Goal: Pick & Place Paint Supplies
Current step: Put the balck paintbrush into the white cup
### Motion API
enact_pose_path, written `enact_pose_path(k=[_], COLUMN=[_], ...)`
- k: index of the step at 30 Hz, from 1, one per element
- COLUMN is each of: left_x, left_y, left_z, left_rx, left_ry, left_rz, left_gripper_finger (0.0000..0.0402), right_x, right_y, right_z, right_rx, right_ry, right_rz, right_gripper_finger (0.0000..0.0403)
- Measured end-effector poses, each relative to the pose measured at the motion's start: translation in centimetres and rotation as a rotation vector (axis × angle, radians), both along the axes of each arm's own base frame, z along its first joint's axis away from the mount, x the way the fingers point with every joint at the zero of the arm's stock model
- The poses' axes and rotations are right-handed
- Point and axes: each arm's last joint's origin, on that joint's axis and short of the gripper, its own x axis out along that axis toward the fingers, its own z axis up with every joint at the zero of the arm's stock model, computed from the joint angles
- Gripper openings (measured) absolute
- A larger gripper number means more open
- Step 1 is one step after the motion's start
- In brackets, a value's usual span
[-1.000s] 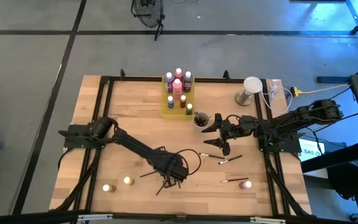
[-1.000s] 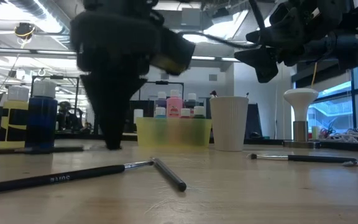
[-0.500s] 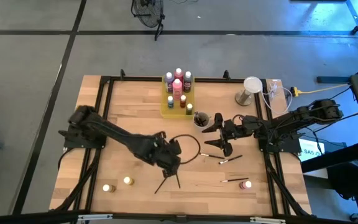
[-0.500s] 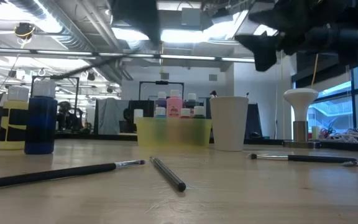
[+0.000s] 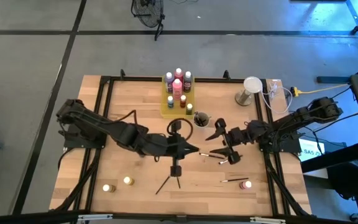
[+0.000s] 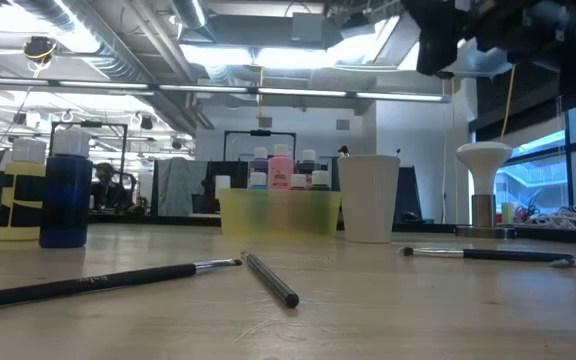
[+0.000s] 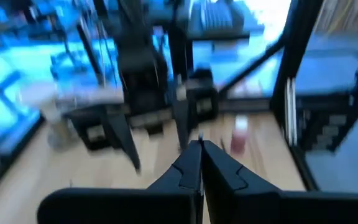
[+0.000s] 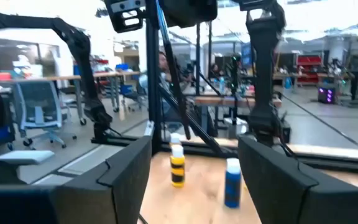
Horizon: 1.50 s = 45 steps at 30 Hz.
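High view: most of the paint bottles [image 5: 178, 88] are seen standing together in the yellow tray [image 5: 166, 111] at the far middle of the table [image 5: 123, 106], with two more bottles [image 5: 117, 184] near the left front edge and a white-capped pink one [image 5: 247, 185] near the right front. Two brushes [image 5: 167, 180] lie crossed at the front centre, another brush [image 5: 234, 180] lies beside the pink bottle, and two lie under the right arm's reach. The left gripper [image 5: 189, 149] is held above the table's middle, between the tray and the crossed brushes, its fingers [image 7: 194, 163] pressed together at the tips in its wrist view (whether anything is pinched cannot be told). The right gripper [image 5: 226, 140] is held just beside the grey cup [image 5: 201, 118], its fingers [image 8: 129, 168] spread wide apart with nothing between them.
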Motion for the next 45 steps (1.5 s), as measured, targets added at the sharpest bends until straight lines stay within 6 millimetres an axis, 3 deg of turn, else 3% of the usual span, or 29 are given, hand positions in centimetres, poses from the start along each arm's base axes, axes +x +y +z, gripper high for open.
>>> enact_pose_path(k=[5,13,33,39,45], left_x=[1.6,3.9,4.3,4.3,4.3], left_y=[-0.6,-0.7,-0.1,-0.1,-0.1], left_z=[-0.7,-2.5,-2.3,-2.4,-2.4], left_rx=[0.034,0.09,0.082,0.094,0.099], left_ry=[-0.063,-0.103,-0.138,-0.133,-0.133], left_rz=[0.019,0.046,0.063,0.059,0.058], left_gripper_finger=[0.0002,0.0002,0.0002,0.0002,0.0002], right_x=[-0.4,-0.9,1.9,1.9,1.9], right_y=[0.8,1.9,4.1,4.1,4.1], right_z=[0.6,1.2,4.9,5.1,5.1], right_rx=[-0.078,-0.169,-0.2,-0.196,-0.194], right_ry=[-0.095,-0.185,-0.097,-0.104,-0.107], right_rz=[0.004,-0.129,-0.116,-0.116,-0.116], right_gripper_finger=[0.0242,0.0242,0.0239,0.0199,0.0123])
